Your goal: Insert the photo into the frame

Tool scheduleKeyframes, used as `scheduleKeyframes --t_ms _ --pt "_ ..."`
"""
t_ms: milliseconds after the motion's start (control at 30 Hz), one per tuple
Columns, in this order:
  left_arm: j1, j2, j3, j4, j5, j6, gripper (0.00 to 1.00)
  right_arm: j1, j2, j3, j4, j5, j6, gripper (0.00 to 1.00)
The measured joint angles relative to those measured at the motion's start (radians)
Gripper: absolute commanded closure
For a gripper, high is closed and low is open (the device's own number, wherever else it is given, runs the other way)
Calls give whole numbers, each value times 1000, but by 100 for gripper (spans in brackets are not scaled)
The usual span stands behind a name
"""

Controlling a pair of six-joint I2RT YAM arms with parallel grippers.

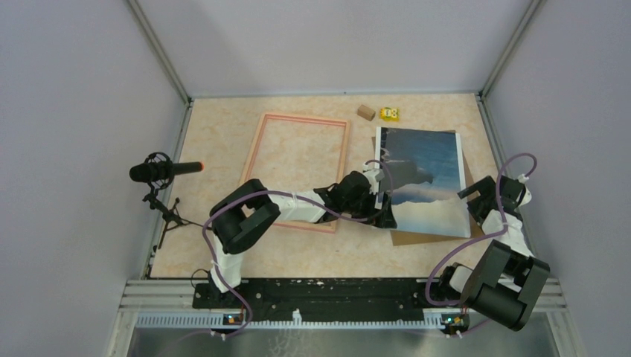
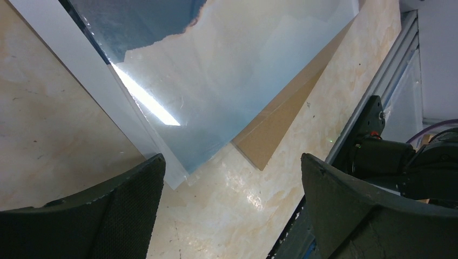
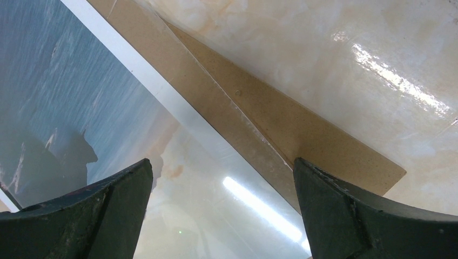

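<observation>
Gaping wide, left gripper (image 2: 231, 162), right gripper (image 3: 222, 164) flank photo (image 1: 424, 178), holding nothing.

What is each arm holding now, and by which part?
Nothing is held. The jaws of both arms stand open, one pair at each side edge of the photo, which lies flat.

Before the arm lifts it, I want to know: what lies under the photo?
A brown backing board lies under the photo. Only the board's near and right edges stick out. The rest of it is covered.
</observation>
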Motion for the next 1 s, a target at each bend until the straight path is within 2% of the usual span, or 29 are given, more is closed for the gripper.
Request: scheduleKeyframes --t_ms 267,467,767,833,900,1000 --pt "18 19 -9 63 62 -60 9 0 0 -5 10 -8 -3 2" --pt "70 27 -80 200 180 -169 21 0 0 -8 25 -32 -8 2" --pt "117 70 -115 360 269 -306 49 0 0 -13 43 -54 -8 2" --pt "117 81 -115 380 277 -320 60 -2 0 -13 47 -53 -8 2" --pt "118 93 -115 391 281 -330 64 -5 0 -14 50 -53 -8 2" --pt "119 113 -110 390 280 -333 80 -7 0 -18 58 -54 -9 2"
